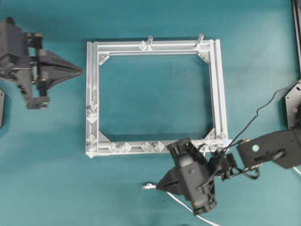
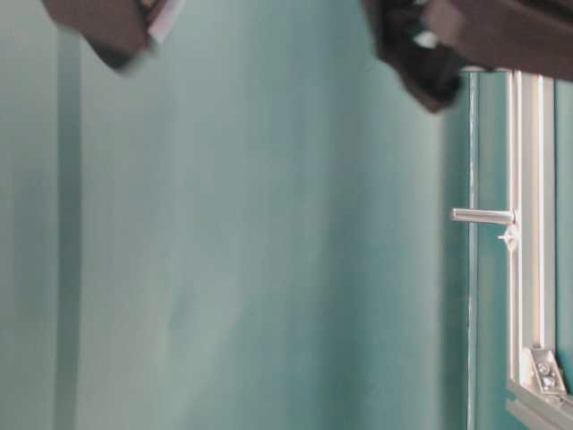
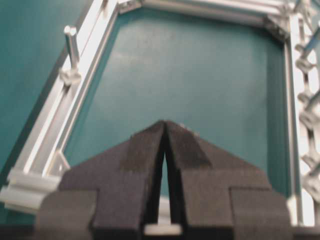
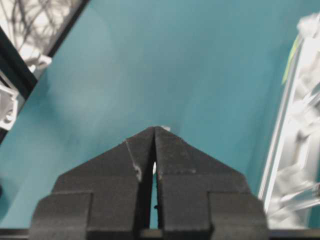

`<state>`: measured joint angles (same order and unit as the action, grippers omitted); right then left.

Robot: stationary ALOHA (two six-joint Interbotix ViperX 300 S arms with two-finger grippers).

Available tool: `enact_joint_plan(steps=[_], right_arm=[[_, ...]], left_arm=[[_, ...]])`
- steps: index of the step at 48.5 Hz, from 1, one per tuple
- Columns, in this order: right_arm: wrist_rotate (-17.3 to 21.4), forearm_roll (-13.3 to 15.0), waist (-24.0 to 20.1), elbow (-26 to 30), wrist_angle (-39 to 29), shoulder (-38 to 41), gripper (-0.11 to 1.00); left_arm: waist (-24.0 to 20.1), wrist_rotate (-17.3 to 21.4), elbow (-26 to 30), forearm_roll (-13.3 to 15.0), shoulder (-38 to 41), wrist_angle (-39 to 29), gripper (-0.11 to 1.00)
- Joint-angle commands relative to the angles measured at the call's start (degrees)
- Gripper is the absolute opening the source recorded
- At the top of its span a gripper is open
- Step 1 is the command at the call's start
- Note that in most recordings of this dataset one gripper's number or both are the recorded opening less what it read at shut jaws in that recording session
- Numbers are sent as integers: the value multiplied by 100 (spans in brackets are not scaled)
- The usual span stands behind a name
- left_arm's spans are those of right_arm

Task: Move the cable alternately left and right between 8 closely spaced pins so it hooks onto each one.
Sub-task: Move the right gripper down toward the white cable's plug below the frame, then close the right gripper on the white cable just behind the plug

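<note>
I'm pinching the limp, light cable [image 1: 175,198] near its plug end in my right pincer [image 1: 160,186], left pincer [image 1: 79,71] idling closed, heading for the pins [image 1: 136,147].

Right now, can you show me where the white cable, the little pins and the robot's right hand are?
cable [image 1: 148,186], overhead view, its plug tip.
pins [image 1: 126,147], overhead view, one stud on the frame's near rail.
right hand [image 1: 160,186], overhead view, its shut fingertips.
</note>
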<state>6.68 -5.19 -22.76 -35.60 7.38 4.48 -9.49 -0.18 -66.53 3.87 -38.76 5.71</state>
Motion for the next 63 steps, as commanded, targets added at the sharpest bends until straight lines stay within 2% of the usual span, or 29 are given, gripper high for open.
enact_joint_plan(steps=[1, 7, 16, 20, 24, 26, 42, 52, 58, 63], right_arm=[[158, -35, -18, 220, -44, 9, 0], [290, -35, -18, 325, -141, 105, 0], [325, -18, -18, 624, -747, 255, 2], [325, -18, -44, 721, -923, 343, 17], [334, -18, -44, 809, -1046, 457, 41], [334, -18, -44, 853, -1116, 519, 46], [334, 70, -44, 1380, -1969, 1020, 44], [519, 554, 18, 1679, -2461, 1213, 44], [923, 1055, 26, 1811, -2760, 1292, 44], [1424, 1485, 35, 1837, -2848, 1327, 44]], left_arm=[[9, -18, -70, -9, -475, -272, 0], [9, -26, -272, -9, -1134, -721, 0], [9, -97, -536, -9, -2171, -1556, 0], [9, -97, -615, -9, -2558, -1863, 0], [9, -97, -686, -9, -2883, -2153, 0], [9, -105, -721, -9, -2997, -2294, 0], [-18, -105, -773, -9, -3226, -2382, 0], [-18, -105, -773, -9, -3226, -2373, 0], [-18, -105, -773, -9, -3226, -2373, 0], [-18, -105, -773, -9, -3226, -2373, 0]])
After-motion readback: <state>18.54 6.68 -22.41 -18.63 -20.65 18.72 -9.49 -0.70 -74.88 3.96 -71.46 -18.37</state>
